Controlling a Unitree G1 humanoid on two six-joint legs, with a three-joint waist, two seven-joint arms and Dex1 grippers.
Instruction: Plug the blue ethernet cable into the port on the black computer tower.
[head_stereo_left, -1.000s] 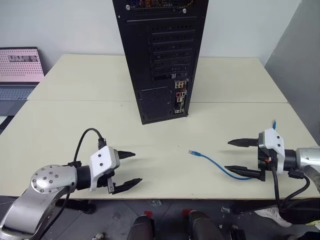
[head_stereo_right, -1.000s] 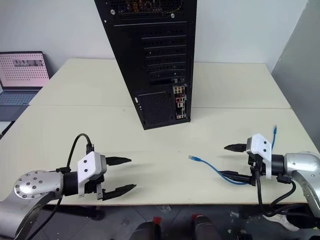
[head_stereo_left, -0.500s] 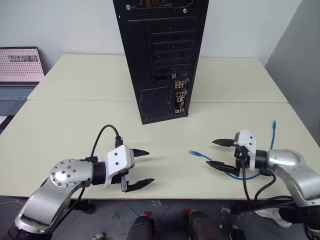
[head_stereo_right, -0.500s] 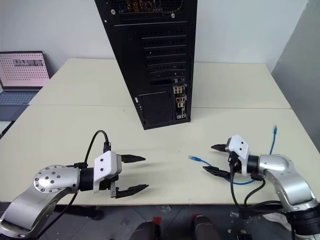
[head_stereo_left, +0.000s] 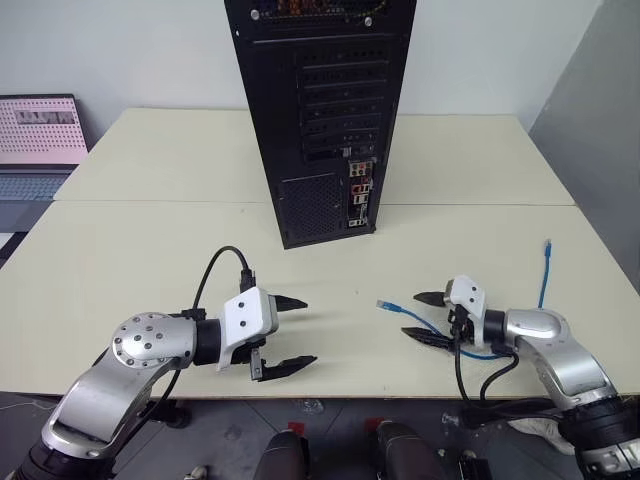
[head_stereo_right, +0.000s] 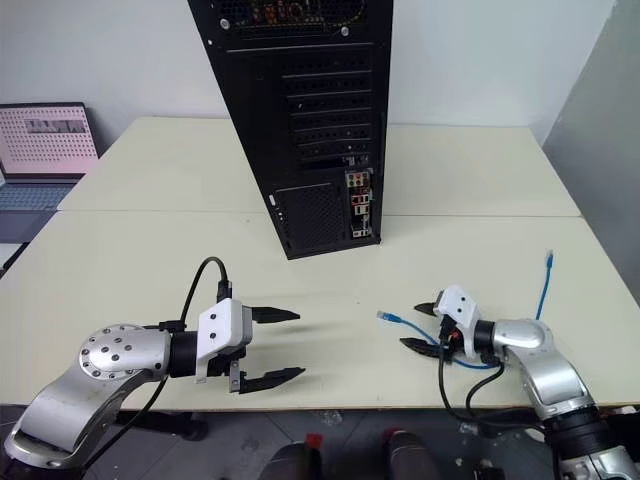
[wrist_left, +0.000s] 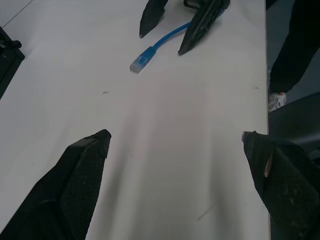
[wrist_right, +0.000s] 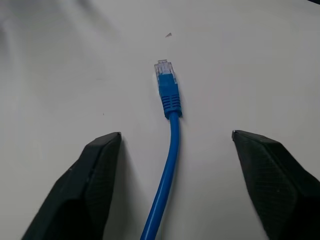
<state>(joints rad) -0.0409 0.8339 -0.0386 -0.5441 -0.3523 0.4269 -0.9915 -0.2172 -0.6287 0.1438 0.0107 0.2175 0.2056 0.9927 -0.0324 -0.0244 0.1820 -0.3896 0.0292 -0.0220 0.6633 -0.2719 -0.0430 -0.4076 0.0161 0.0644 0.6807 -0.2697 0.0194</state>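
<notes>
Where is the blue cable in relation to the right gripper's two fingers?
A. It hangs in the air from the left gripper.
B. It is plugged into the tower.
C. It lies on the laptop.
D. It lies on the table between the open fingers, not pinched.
D: in the right wrist view the cable lies flat on the table between the right gripper's spread fingers, with a gap on both sides.

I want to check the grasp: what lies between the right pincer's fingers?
The blue ethernet cable lies on the table between the open fingers of the right pincer, its plug just ahead. No contact is visible yet.
</notes>
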